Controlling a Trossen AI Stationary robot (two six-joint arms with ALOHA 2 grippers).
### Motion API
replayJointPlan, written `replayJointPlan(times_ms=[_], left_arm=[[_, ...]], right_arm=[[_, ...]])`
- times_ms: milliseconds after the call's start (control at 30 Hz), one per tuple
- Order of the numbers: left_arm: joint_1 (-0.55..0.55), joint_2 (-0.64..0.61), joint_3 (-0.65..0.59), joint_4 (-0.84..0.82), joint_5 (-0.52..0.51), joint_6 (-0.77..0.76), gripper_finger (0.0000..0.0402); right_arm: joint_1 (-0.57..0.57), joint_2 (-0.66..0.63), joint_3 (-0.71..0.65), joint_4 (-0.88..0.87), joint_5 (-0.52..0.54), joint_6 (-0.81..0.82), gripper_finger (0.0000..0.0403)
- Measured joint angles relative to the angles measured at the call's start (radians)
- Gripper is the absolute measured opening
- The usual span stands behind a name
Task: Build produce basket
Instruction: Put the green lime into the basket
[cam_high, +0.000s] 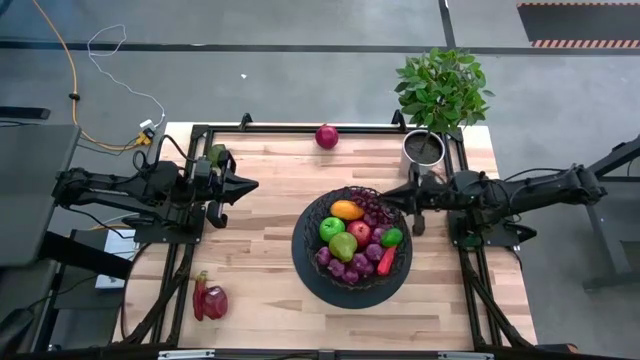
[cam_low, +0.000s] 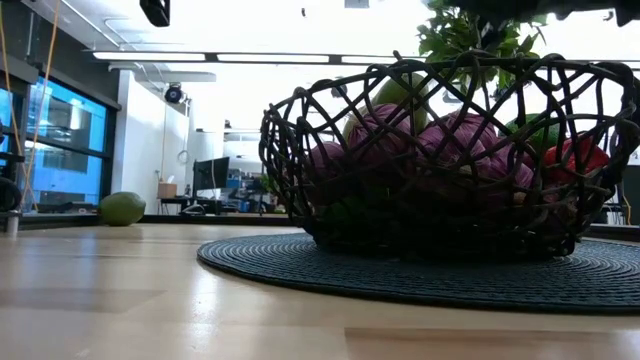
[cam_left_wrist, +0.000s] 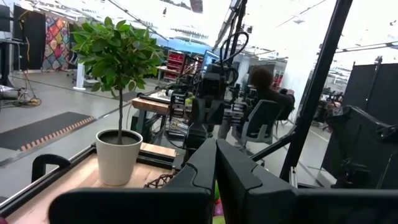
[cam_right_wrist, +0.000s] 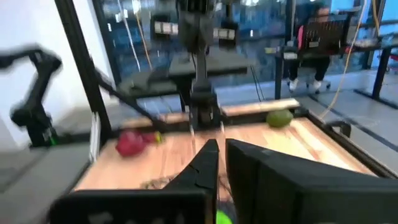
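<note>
The black woven wire basket (cam_high: 308, 228) stands on a round dark mat (cam_high: 305, 275) right of the table's middle. In it lie an orange-yellow fruit (cam_high: 346, 210), a green apple (cam_high: 331, 229), a red apple (cam_high: 359, 232), a pear (cam_high: 343, 246), a lime (cam_high: 391, 237), purple grapes (cam_high: 345, 266) and a red pepper (cam_high: 386, 260). The low view shows the basket (cam_low: 300, 150) from the side. My right gripper (cam_high: 386, 195) is shut and level above the basket's far right rim, holding nothing. My left gripper (cam_high: 252, 185) is shut, raised at the table's left, pointing toward the basket.
A dark red round fruit (cam_high: 327, 136) lies at the far edge. A red pepper and another red piece (cam_high: 210, 301) lie near the front left corner. A green fruit (cam_high: 217, 155) sits beside the left arm. A potted plant (cam_high: 424, 148) stands far right.
</note>
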Motion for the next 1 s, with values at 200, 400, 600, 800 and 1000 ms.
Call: replayJointPlan(times_ms=[200,400,600,800,1000], left_arm=[[0.0,0.0,0.0,0.0,-0.004,0.0,0.0],[0.0,0.0,0.0,0.0,-0.016,0.007,0.0001],[0.0,0.0,0.0,0.0,-0.035,0.018,0.0009],[0.003,0.023,0.0,-0.033,-0.115,-0.078,0.0055],[0.07,0.087,0.077,-0.249,-0.16,-0.127,0.0168]], right_arm=[[0.0,-0.026,-0.018,0.049,0.015,0.016,0.0017],[0.0,-0.024,-0.018,0.052,-0.007,0.008,0.0005],[0.0,-0.025,-0.018,0.05,-0.021,0.008,0.0002],[0.0,-0.025,-0.018,0.05,-0.021,0.032,0.0],[0.0,-0.025,-0.018,0.049,-0.022,0.059,0.0]])
